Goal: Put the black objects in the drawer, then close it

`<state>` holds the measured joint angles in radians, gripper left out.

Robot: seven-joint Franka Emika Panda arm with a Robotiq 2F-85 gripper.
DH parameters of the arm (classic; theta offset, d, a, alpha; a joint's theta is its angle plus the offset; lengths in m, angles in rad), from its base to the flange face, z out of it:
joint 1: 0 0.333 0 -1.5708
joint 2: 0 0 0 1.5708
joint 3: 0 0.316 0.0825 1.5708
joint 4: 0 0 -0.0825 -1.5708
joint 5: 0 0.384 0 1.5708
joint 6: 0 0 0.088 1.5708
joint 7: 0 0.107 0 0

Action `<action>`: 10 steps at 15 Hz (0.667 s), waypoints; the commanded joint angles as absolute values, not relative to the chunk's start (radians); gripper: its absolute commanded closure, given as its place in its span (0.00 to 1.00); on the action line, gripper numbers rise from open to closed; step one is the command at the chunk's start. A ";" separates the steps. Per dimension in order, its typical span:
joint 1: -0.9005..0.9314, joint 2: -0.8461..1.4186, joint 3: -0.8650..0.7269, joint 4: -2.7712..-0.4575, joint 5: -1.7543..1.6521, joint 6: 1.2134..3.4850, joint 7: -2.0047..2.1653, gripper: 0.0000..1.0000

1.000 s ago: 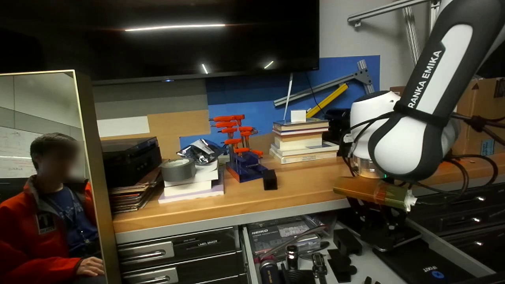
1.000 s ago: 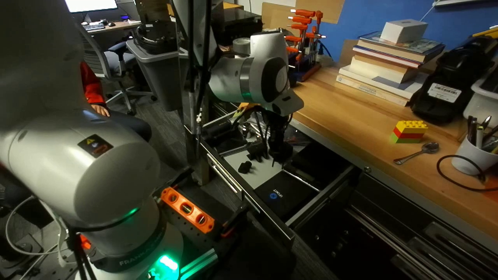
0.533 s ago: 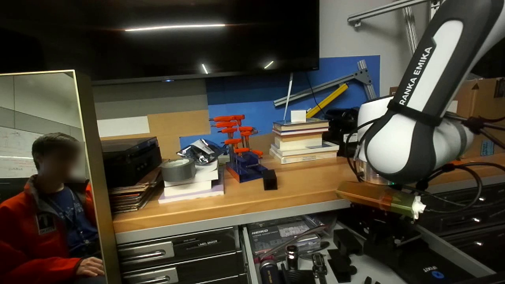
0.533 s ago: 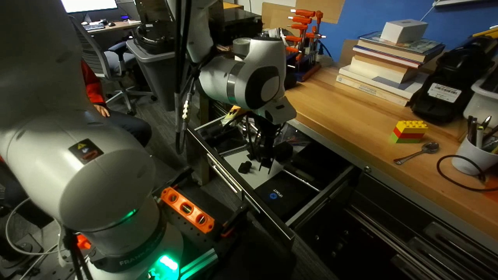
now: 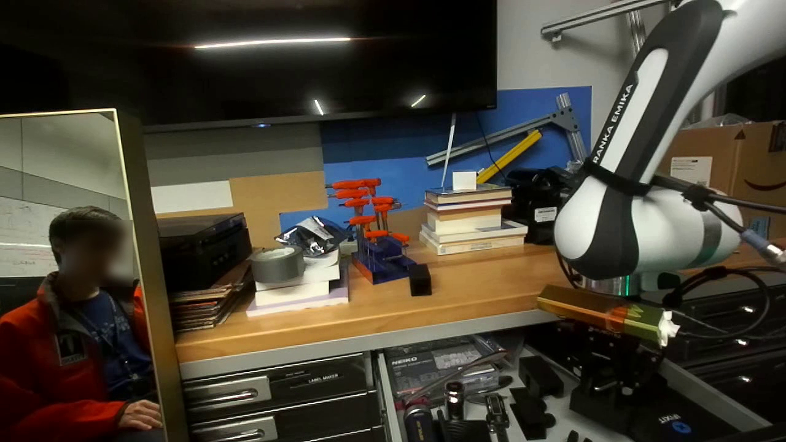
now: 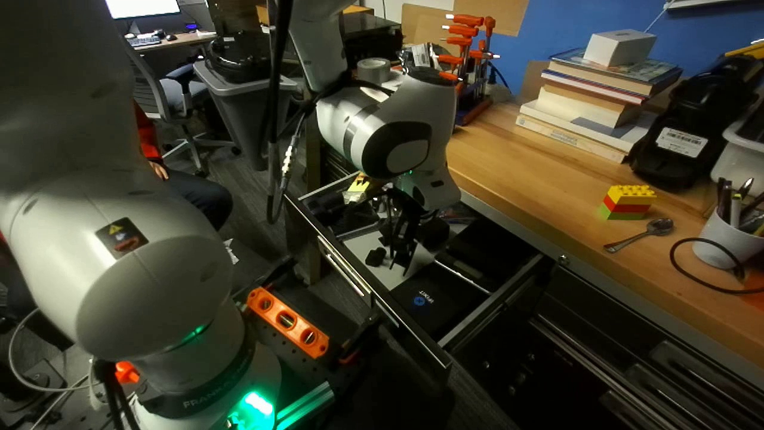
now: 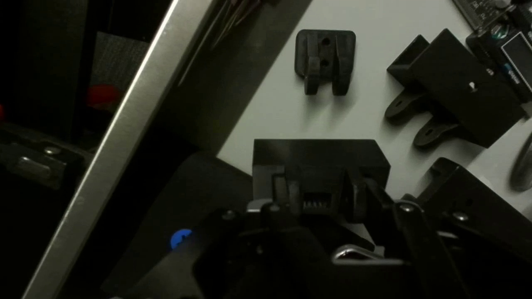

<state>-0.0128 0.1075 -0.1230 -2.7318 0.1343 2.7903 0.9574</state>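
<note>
1. The drawer (image 6: 495,297) stands pulled out from under the wooden bench (image 5: 479,294), its pale floor showing between the things that lie in it.
2. The gripper (image 7: 318,191) reaches down over the drawer, its jaws drawn together on a wide black block (image 7: 316,151) (which part of it they pinch is too dark to make out).
3. Whether that block's underside touches anything, I cannot tell.
4. In the wrist view a small two-pronged black piece (image 7: 326,54) lies on the drawer floor, apart from the held block.
5. To its right in the same view lies a black bracket (image 7: 461,83) with two holed tabs, set at a slant.
6. A second black block (image 5: 541,376) is in the drawer too; the wrist view shows it partly covered by the gripper.
7. A flat black case (image 6: 441,304) with a blue mark lies in the drawer as well.
8. A third black block (image 5: 420,280) is up on the bench, just beside the rack of orange-handled tools (image 5: 384,261).
9. Also on the bench are a stack of books (image 5: 466,233), toy bricks (image 6: 628,203), a spoon (image 6: 638,235) and a white cup (image 6: 728,233).
10. A person (image 5: 73,350) in a red jacket shows at the left.
</note>
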 commanded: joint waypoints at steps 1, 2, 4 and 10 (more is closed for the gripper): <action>-0.040 0.115 -0.074 -2.717 0.286 2.782 0.810 0.77; -0.038 0.121 -0.068 -2.714 0.316 2.785 0.787 0.77; -0.030 0.138 -0.058 -2.706 0.354 2.799 0.764 0.79; 0.026 0.219 -0.113 -2.705 0.257 2.958 0.905 0.79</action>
